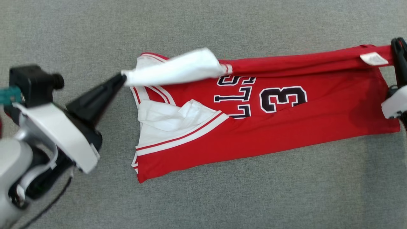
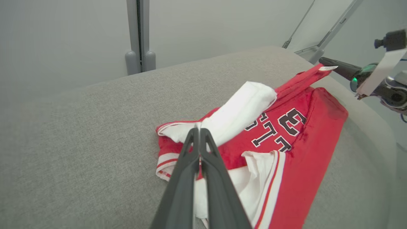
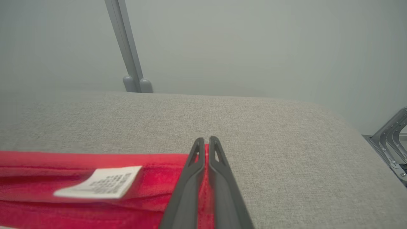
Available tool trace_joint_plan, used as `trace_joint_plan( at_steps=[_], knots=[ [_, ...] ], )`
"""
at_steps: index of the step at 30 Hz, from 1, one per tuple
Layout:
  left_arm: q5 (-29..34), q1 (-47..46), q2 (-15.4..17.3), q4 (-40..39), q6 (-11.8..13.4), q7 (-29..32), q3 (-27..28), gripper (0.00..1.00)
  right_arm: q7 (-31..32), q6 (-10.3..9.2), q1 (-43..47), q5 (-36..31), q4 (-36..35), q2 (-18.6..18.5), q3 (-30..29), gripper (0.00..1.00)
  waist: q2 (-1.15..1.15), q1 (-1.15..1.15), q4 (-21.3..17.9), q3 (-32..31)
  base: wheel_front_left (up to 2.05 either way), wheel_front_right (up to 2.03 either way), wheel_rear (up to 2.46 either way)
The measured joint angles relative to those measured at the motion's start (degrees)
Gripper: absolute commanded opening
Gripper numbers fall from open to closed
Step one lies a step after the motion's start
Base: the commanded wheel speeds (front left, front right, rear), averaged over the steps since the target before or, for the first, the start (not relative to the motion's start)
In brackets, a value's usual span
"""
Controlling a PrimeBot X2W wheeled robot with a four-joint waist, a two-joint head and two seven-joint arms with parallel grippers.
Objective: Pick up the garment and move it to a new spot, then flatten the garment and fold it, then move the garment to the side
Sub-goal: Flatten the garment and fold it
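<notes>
The red sleeveless jersey with white trim and dark lettering (image 1: 286,127) is lying spread on the grey fabric-covered desk (image 1: 222,25), mid-desk and reaching to the right edge of the head view. Both arms are holding its far edge up. The left fingers (image 1: 120,79) are clenched on a turned-out white shoulder piece (image 1: 178,68), and the right fingers (image 1: 399,44) are clenched on the red hem corner just beside the white care label (image 1: 373,58). The far edge is hanging stretched between them like a line. Where could this be going wrong? I'm judging the left pinch as the weak one, since it is gripping only the tip of that white flap, and a hard pull apart could be tugging it free and dropping the fold. If one arm is travelling ahead of the other, the folded edge could be landing skewed across the body. There is also the crumpled white lining (image 1: 171,116) bunching at the near armhole, which could be getting trapped under the fold as a lump. As for heading, the jersey's long axis is running left to right across the head view, slightly tilted, with the right end sitting farther from the robot. The neck end is pointing to the robot's left and the hem to its right.
</notes>
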Motion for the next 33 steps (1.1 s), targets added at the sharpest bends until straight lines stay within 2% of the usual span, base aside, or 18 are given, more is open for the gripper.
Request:
trace_joint_plan(
  at_steps=[4,9,12,14,15,16,17,18,19,20,25,28,30,33],
  knots=[
    [-1.0,4.5,1.5,-4.9,2.8,-1.5,-0.5,0.00,0.0,0.01,4.2,-0.4,-2.5,0.1,-2.6,0.00,0.00,0.00,0.3,-0.1,0.00,0.00,0.00],
    [-1.5,8.9,2.7,-8.8,5.2,-2.9,-1.4,0.00,0.7,0.00,8.4,-0.9,-5.5,1.4,-5.5,0.00,0.00,0.00,0.4,-0.2,0.00,0.00,0.00],
    [-1.6,11.8,2.7,-9.7,6.8,-4.0,-2.5,0.00,2.1,0.01,10.8,-1.8,-6.5,2.2,-6.6,0.00,0.00,0.00,0.5,-0.3,0.00,0.00,0.00],
    [-1.9,13.4,1.5,-9.3,7.2,-4.8,-3.3,0.00,2.7,0.00,11.5,-2.2,-6.2,2.8,-6.6,0.02,0.00,0.00,0.5,-0.4,0.00,0.00,0.00],
    [-1.6,14.0,0.8,-8.7,7.2,-4.8,-4.1,0.00,3.1,0.00,11.6,-2.2,-5.9,3.3,-6.6,0.25,0.00,0.00,0.4,-0.5,0.00,0.00,0.00],
    [-1.3,14.7,0.2,-8.0,7.2,-4.9,-5.0,0.00,3.1,0.00,11.8,-2.2,-5.5,3.8,-6.7,0.70,0.00,0.00,0.4,-0.7,0.00,0.00,0.00],
    [-1.1,15.2,-0.6,-7.1,7.4,-5.6,-5.3,0.00,3.1,0.00,12.1,-2.4,-5.1,4.2,-6.8,1.00,0.00,0.00,0.4,-0.8,0.00,0.00,0.00],
    [-0.7,15.7,-1.6,-6.1,7.7,-6.8,-5.4,0.36,2.9,0.00,12.3,-2.8,-4.7,4.3,-6.8,1.00,0.00,0.00,0.3,-1.1,0.00,0.00,0.00],
    [-0.5,15.9,-2.8,-5.2,8.0,-8.1,-5.4,0.94,2.2,0.01,12.5,-3.2,-4.4,4.6,-7.4,1.00,0.00,0.00,0.4,-1.3,0.00,0.00,0.00],
    [0.3,16.2,-4.0,-4.3,8.5,-9.4,-5.5,1.00,1.1,0.01,12.9,-3.2,-4.4,5.1,-8.6,1.00,0.00,0.00,0.4,-1.7,0.00,0.00,0.00],
    [4.7,19.4,-10.0,0.9,13.1,-16.1,-4.3,1.00,-4.8,0.01,20.0,-2.7,-5.9,7.3,-16.3,1.00,0.00,0.00,1.5,-3.8,0.00,0.00,0.00],
    [9.1,22.2,-14.0,3.1,16.4,-17.1,-0.5,1.00,-7.3,-0.03,25.1,-1.4,-7.9,9.9,-20.2,1.00,0.00,0.00,2.3,-5.2,0.00,0.00,0.00],
    [16.1,24.5,-17.3,3.4,18.7,-17.2,4.6,1.00,-7.9,-0.03,27.3,0.4,-9.1,11.7,-21.6,1.00,0.00,0.00,3.0,-6.0,0.00,0.00,0.00],
    [26.0,28.9,-23.6,3.4,19.8,-17.2,11.4,1.00,-8.0,-0.04,28.2,2.2,-10.0,12.4,-22.5,1.00,0.00,0.00,4.2,-6.9,0.00,0.00,0.00]
  ],
)
